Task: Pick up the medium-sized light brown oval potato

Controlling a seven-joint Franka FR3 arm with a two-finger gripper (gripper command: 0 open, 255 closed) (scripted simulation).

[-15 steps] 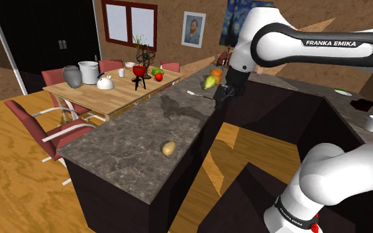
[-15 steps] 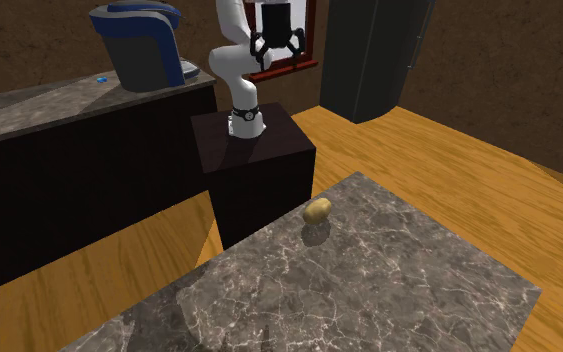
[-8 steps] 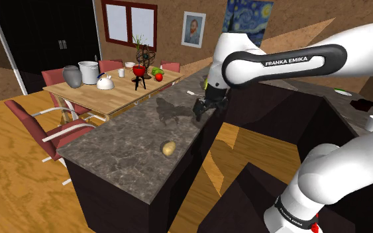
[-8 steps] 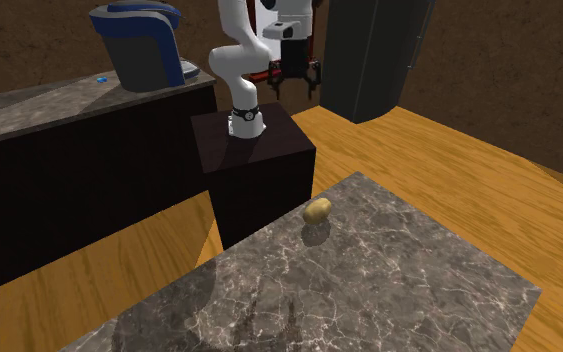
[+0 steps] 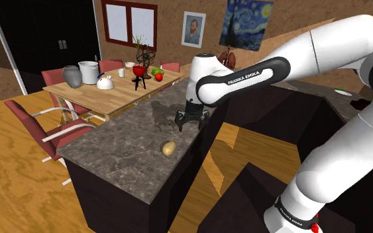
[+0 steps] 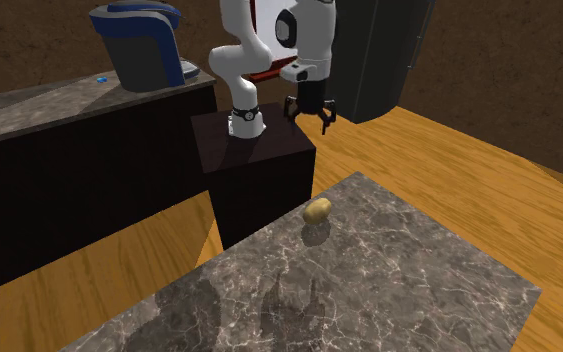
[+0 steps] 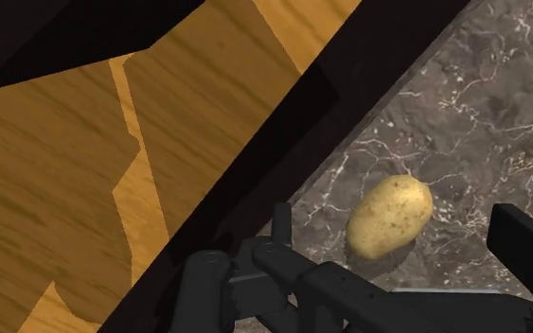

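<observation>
Potato [image 5: 168,148], light brown and oval, lay on the marbled counter [image 5: 122,142], close to the edge facing the stand, where the top dropped away to wooden floor [image 6: 449,170]; bare stone spread around its other sides. The pincer [image 6: 309,114] hung in the air near that edge, fingers spread wide apart, holding nothing and touching neither potato nor counter.
</observation>
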